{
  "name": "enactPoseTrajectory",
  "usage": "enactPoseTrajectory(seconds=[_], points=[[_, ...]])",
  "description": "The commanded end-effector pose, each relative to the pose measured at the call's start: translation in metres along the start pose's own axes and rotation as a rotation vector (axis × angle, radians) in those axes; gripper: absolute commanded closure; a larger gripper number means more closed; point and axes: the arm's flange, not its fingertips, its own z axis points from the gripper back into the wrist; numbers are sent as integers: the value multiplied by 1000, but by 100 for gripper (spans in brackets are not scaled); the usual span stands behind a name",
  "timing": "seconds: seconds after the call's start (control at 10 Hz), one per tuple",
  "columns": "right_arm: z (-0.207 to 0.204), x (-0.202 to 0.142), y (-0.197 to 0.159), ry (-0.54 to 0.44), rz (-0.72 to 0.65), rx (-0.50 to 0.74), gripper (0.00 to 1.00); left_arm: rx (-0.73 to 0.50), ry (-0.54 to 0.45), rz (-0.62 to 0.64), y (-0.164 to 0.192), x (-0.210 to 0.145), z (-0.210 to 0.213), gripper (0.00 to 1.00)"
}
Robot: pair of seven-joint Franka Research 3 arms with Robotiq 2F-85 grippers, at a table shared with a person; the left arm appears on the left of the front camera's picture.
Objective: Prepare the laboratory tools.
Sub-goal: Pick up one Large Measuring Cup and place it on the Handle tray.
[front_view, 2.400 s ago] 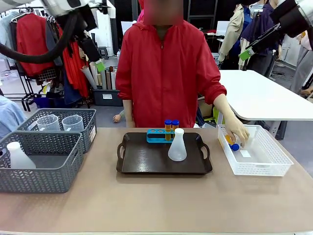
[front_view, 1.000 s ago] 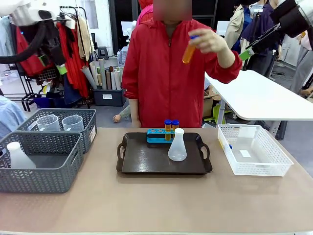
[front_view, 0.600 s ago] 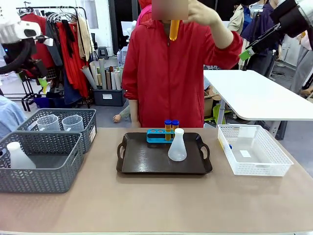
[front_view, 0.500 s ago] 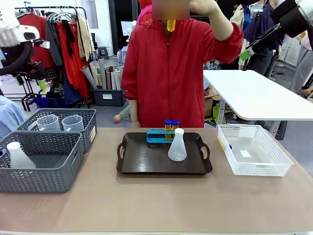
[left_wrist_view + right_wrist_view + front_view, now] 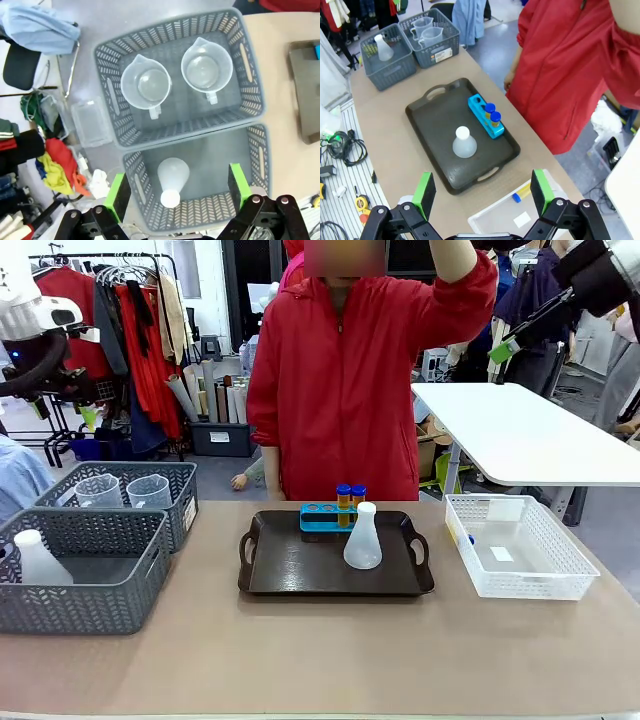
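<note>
Fingers (image 5: 118, 195) of the left gripper (image 5: 178, 192) are spread wide above the grey baskets (image 5: 107, 60), farther left than a second ago; the right gripper (image 5: 482, 191) is likewise held wide, facing the tray (image 5: 435, 120). The person's arm (image 5: 455, 280) has been raised higher. Two jugs (image 5: 147, 85) are kept in one grey basket, a flask (image 5: 362, 540) is seen on the tray, two tubes (image 5: 350, 495) in the rack (image 5: 320, 518), one tube (image 5: 522, 192) in the white basket (image 5: 560, 570)
</note>
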Motion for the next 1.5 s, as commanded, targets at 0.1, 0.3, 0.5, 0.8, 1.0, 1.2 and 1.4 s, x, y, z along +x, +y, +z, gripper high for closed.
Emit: enactPoseTrajectory(seconds=[0.1,0.3,0.5,0.8,1.0,1.2,1.4], points=[[0,1,0,-14,7,12,0,0,0,0,0,0,0,0],[0,1,0,-14,7,12,0,44,56,36,14,10,-46,0],[0,1,0,-14,7,12,0,74,40,97,23,9,-71,0],[0,1,0,-14,7,12,0,85,48,116,39,5,-110,0],[0,1,0,-14,7,12,0,34,79,128,39,3,-136,0],[0,1,0,-14,7,12,0,46,77,117,41,-2,-159,0],[0,1,0,-14,7,12,0,45,74,97,45,1,-174,0]])
